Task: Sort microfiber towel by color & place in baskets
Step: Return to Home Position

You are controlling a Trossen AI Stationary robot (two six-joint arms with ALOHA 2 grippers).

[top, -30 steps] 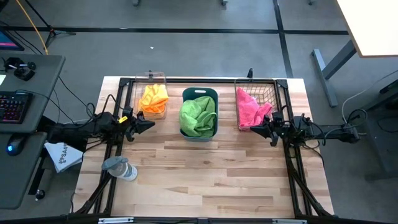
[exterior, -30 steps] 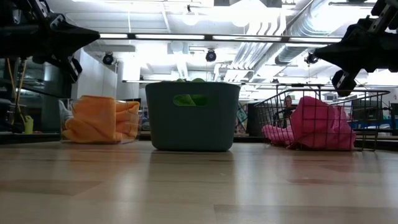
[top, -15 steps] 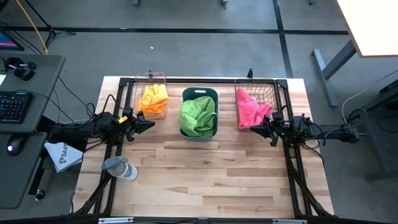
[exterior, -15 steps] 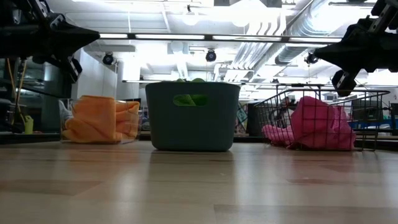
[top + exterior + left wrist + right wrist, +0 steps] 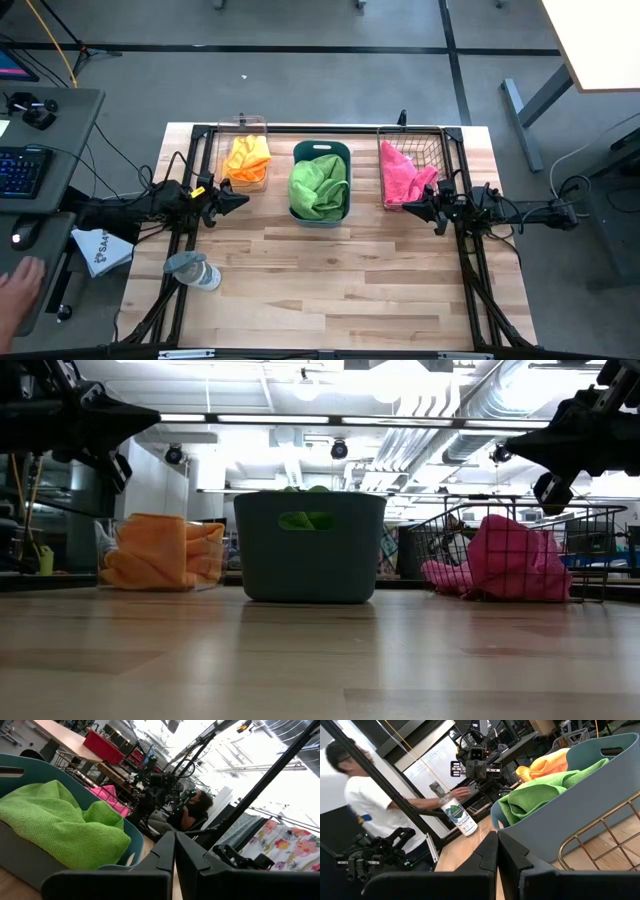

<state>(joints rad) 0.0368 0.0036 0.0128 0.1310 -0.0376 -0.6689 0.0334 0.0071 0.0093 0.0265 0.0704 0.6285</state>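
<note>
Over table [image 5: 330,290] side edges: left gripper [image 5: 244,199], right gripper [image 5: 405,208] clenched, raised, flanking teal tub [image 5: 321,146].

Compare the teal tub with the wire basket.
The teal tub has solid walls; the wire basket is open mesh, so its contents show through. The tub holds a green cloth that fills it; the basket holds a pink cloth bunched to one side, leaving part bare. The tub stands mid-row, the basket at the right arm's end. Both are rectangular, upright, and hold cloth of one colour.
</note>
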